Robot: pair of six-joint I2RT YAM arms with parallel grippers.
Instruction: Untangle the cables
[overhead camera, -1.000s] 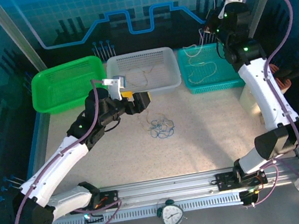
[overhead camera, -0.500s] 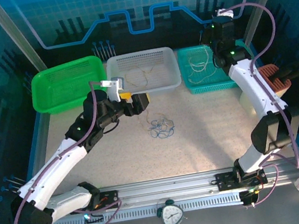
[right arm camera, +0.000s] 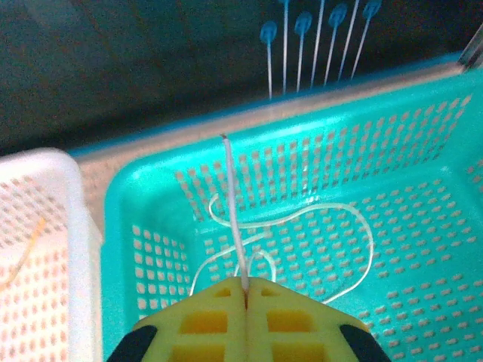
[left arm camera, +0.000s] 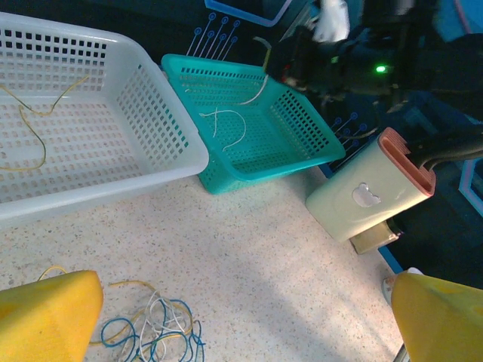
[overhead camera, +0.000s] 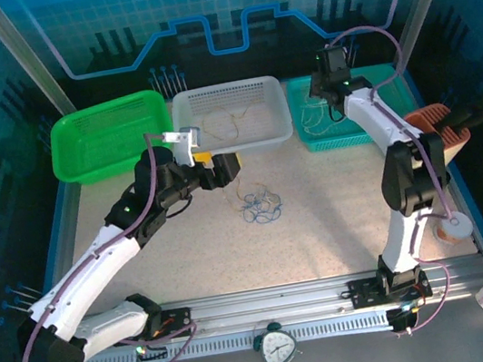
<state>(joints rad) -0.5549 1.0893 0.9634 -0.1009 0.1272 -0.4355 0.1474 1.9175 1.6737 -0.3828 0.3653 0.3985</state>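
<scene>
— Now the right gripper (right arm camera: pixel 245 290), clamped on a whitish cable (right arm camera: pixel 231 188), has swung over the teal basket (right arm camera: pixel 423 121) at the tabletop's far edge.
— Drop-off next, probably; the left gripper (left arm camera: pixel 241 320) hangs wide above the tangle (left arm camera: pixel 155 335) mid-tabletop.

Table (overhead camera: pixel 347 210): speckled, stone-like top — matt and finely grainy.
Green basket (overhead camera: pixel 92 168): perforated plastic, glossy along the rim.
White basket (left arm camera: pixel 162 124): perforated plastic, smooth, slightly translucent.
Teal basket (right arm camera: pixel 128 185): perforated plastic, glossy, with bright highlights on the rim.
Cables (left arm camera: pixel 162 335): thin, smooth-coated cords with a faint sheen.
Whitish strand (right arm camera: pixel 232 196): the same smooth, thin cord, pale and semi-glossy.
Right gripper (right arm camera: pixel 245 283): yellow pads (right arm camera: pixel 204 320), matt, moulded with shallow recesses.
Left gripper (left arm camera: pixel 241 302): yellow pads (left arm camera: pixel 49 313), matt, faintly textured.
Left arm (overhead camera: pixel 98 259): white shell, smooth glossy plastic.
Right arm (overhead camera: pixel 379 122): the same white glossy shell.
Rail (overhead camera: pixel 270 305): ribbed metal, dull silver.
Cream case (left arm camera: pixel 362 200): smooth, satin — material cannot be told.
</scene>
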